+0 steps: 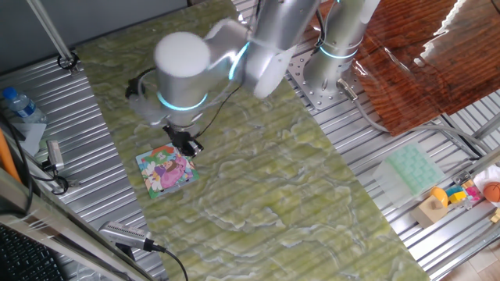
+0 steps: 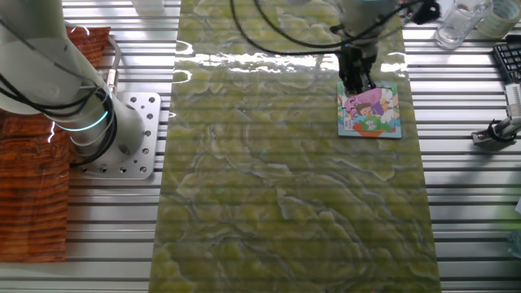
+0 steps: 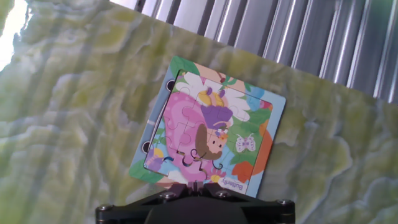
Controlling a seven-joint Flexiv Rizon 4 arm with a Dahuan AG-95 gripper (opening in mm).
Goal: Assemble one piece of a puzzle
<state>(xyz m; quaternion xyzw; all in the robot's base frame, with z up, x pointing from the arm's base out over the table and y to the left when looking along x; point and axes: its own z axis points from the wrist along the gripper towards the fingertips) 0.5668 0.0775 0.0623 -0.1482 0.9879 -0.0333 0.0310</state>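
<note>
One hand [image 1: 186,146] over one puzzle [image 3: 211,134], green mat [image 2: 285,179]

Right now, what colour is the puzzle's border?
Teal, framing the puzzle and its pink, white and green cartoon. The hand view shows it best.

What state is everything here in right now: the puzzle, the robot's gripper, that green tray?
puzzle: flat on the green mat, picture up, looks complete
gripper: low over the puzzle's edge, shut
piece: cannot be picked out
pale green tray: flat on the metal table, apart from the mat
</note>
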